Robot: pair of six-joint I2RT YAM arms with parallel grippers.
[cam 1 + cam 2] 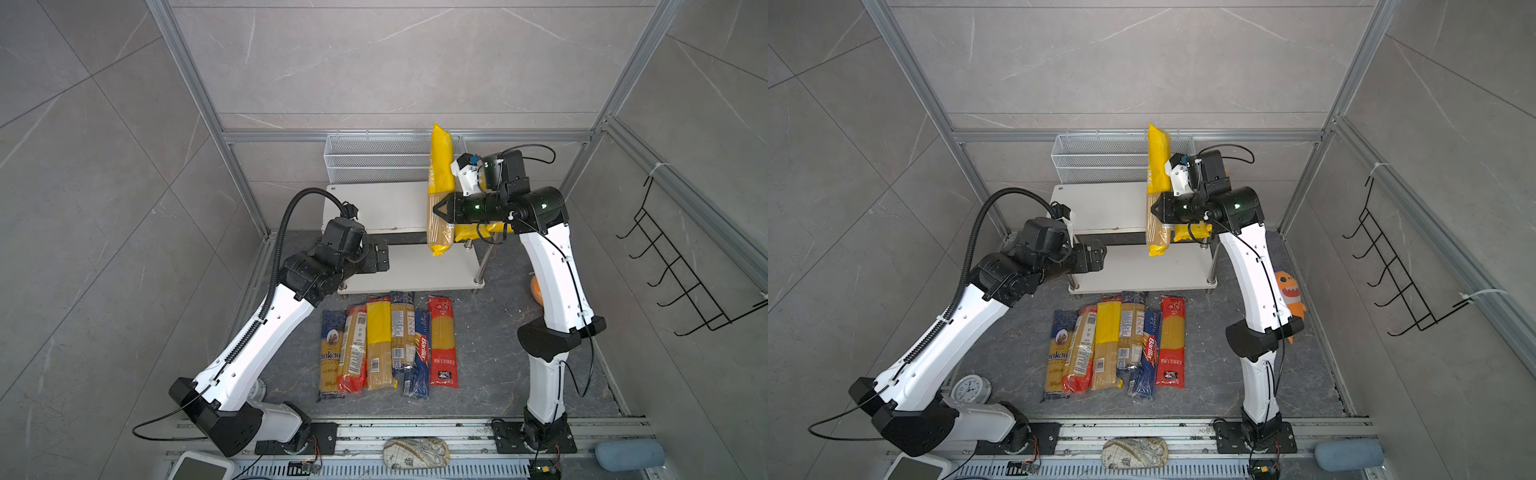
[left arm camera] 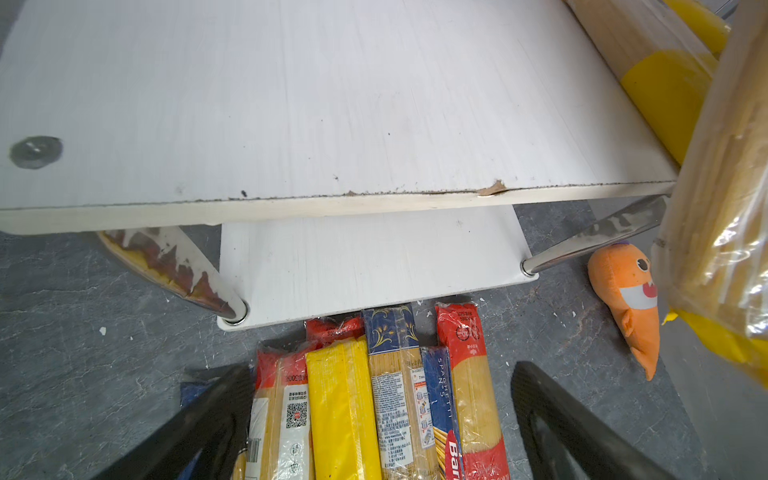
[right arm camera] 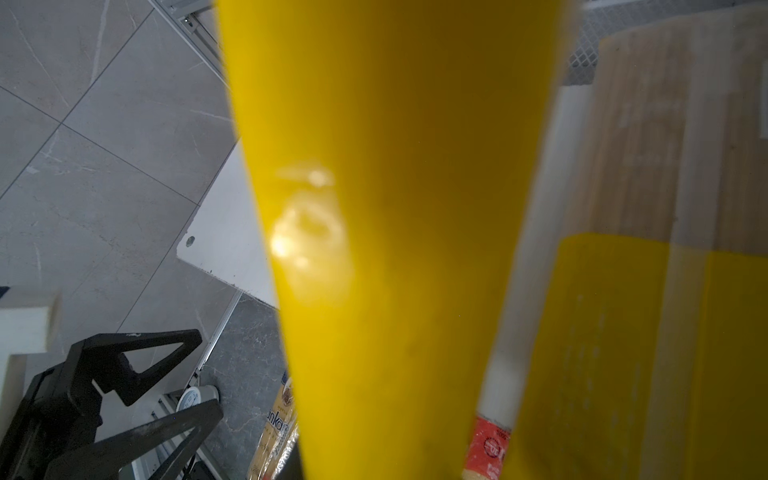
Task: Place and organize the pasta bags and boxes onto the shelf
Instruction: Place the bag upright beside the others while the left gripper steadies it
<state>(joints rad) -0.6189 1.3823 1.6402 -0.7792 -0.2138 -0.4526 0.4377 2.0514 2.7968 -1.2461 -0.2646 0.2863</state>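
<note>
**Yellow-ended bag** (image 1: 440, 166): one. A long spaghetti pack, gripped near mid-length by the right claw (image 1: 438, 210), which is closed on it. It is tilted over the right part of the upper board, with its near end past the front edge. Whether it touches the board cannot be told.

**Shelf** (image 1: 374, 203): one, two white boards on chrome legs, at the far centre of the table (image 1: 490, 365).
- Upper board: a shelved bag (image 2: 660, 83) lies flat at the right. One is certain, and a further yellow end beyond it suggests two.
- Lower board: bare.

**Row of packs** (image 1: 386, 345): on the table just near of the shelf, lying side by side. Six counted: two dark blue, one blue-topped clear, one yellow, one red-ended clear, one red. A red end underneath may be a seventh.

**Left claw** (image 1: 382, 257): jaws wide apart, empty, at the shelf's near left.

**Step in hand**, as judged: laying the held bag on the upper board. The next move calls for releasing it. Let go while tilted, it may slide off the front.

**Surroundings**: one wire mesh basket (image 1: 374, 158) beyond the shelf, one plush toy (image 1: 1289, 295) at the right, and one hook rack (image 1: 681, 266) on the right wall.
</note>
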